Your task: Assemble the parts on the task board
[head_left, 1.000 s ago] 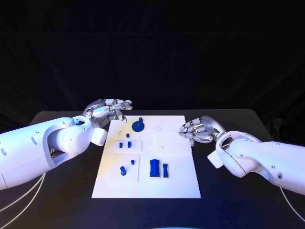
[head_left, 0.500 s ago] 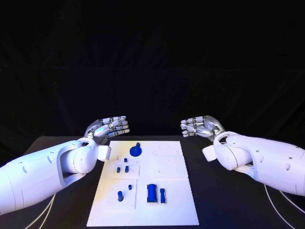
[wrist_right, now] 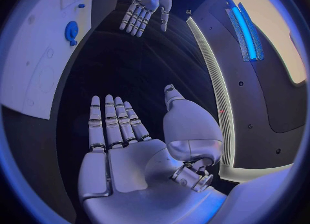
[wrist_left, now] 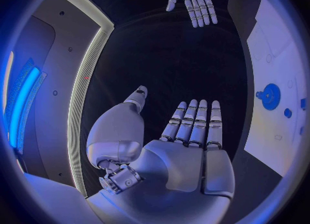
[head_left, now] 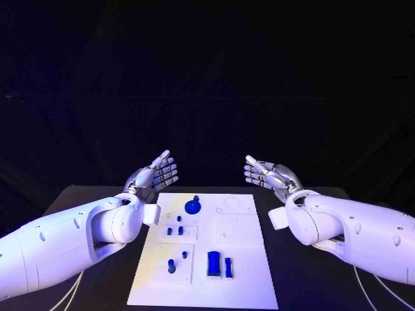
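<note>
The white task board (head_left: 240,259) lies in the middle of the black table, with several small blue parts on it. A round blue gear-like part (head_left: 194,206) sits near its far end, also seen as the blue gear (wrist_left: 270,96) and the blue gear (wrist_right: 71,30) in the wrist views. A larger blue block (head_left: 213,262) and a slim blue piece (head_left: 229,266) lie near the front. My left hand (head_left: 154,175) is raised above the board's far left corner, fingers straight and apart, holding nothing. My right hand (head_left: 267,175) is raised above the far right corner, likewise flat and empty. My left hand (wrist_left: 184,146) and my right hand (wrist_right: 123,141) face each other.
Small blue pegs (head_left: 174,230) stand in the board's left middle, and another small blue part (head_left: 171,264) lies at the left front. Black table surface (head_left: 310,291) runs along both sides of the board. Dark backdrop behind.
My right hand has risen from the board's far right corner, and both hands have uncurled from bent fingers to flat, spread palms. The head camera has shifted, so the whole scene sits lower.
</note>
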`<action>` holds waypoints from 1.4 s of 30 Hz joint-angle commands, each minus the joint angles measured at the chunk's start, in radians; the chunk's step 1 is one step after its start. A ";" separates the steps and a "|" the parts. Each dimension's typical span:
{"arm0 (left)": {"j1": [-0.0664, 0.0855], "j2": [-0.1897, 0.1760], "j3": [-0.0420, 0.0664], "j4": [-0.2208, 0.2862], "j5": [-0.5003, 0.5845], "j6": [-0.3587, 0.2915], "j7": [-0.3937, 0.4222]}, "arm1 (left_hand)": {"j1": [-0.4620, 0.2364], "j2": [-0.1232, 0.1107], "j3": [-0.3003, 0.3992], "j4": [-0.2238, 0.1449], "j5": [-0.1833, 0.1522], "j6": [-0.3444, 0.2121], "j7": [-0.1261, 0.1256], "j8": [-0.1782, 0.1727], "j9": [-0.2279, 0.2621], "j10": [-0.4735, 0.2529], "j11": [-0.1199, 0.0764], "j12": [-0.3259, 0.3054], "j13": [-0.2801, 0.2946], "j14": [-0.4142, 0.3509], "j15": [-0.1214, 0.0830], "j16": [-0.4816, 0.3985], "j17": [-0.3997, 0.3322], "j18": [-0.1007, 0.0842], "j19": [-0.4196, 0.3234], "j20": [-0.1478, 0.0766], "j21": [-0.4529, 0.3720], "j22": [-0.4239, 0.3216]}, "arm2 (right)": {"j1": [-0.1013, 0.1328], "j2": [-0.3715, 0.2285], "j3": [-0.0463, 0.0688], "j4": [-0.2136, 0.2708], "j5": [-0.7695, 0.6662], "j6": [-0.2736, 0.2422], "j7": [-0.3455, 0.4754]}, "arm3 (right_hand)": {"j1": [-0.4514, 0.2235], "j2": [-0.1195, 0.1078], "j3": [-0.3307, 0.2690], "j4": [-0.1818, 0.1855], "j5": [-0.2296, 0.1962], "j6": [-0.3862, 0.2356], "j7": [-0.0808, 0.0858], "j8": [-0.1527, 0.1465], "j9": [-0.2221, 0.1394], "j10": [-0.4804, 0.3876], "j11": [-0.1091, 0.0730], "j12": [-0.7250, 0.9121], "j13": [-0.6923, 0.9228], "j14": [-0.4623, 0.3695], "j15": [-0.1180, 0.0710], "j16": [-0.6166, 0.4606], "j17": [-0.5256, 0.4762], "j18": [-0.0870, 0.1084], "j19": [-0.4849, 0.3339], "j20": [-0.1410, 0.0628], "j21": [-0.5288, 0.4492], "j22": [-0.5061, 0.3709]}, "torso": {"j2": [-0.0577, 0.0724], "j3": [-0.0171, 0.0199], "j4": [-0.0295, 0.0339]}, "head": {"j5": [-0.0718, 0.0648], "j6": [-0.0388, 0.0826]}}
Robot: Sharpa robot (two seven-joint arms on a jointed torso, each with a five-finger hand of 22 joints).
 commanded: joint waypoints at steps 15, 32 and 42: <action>-0.050 -0.012 0.002 0.186 -0.116 -0.419 0.110 | -0.479 0.010 -0.170 -0.009 -0.124 -0.335 -0.110 -0.011 -0.007 -0.362 -0.104 -0.011 -0.007 -0.315 -0.089 -0.114 -0.007 -0.117 -0.275 -0.167 -0.075 -0.100 | -0.073 -0.026 0.046 0.153 0.197 -0.270 0.197 | -0.504 0.004 -0.023 -0.102 -0.109 -0.340 -0.094 -0.013 -0.106 -0.383 -0.074 -0.011 -0.028 -0.389 -0.033 -0.010 -0.065 -0.128 -0.318 -0.143 -0.010 -0.143 | -0.002 0.0047 0.0058 | 0.001 0.000; -0.050 -0.012 0.002 0.187 -0.116 -0.422 0.110 | -0.635 0.010 -0.170 -0.009 -0.124 -0.444 -0.110 -0.011 -0.007 -0.480 -0.104 -0.011 -0.007 -0.418 -0.089 -0.114 -0.007 -0.117 -0.362 -0.167 -0.075 -0.100 | -0.073 -0.026 0.046 0.153 0.197 -0.270 0.197 | -0.669 0.004 -0.023 -0.102 -0.109 -0.452 -0.094 -0.013 -0.106 -0.508 -0.074 -0.011 -0.028 -0.516 -0.033 -0.010 -0.065 -0.128 -0.423 -0.143 -0.010 -0.233 | -0.002 0.0047 0.0058 | 0.001 0.000; -0.050 -0.012 0.002 0.187 -0.116 -0.422 0.110 | -0.680 0.010 -0.170 -0.009 -0.124 -0.474 -0.110 -0.011 -0.007 -0.514 -0.104 -0.011 -0.007 -0.513 -0.089 -0.114 -0.007 -0.117 -0.448 -0.167 -0.075 -0.100 | -0.073 -0.026 0.046 0.153 0.197 -0.270 0.197 | -0.822 0.004 -0.023 -0.102 -0.109 -0.554 -0.094 -0.013 -0.106 -0.624 -0.074 -0.011 -0.028 -0.634 -0.033 -0.010 -0.065 -0.128 -0.522 -0.143 -0.010 -0.233 | -0.002 0.0047 0.0058 | 0.001 0.000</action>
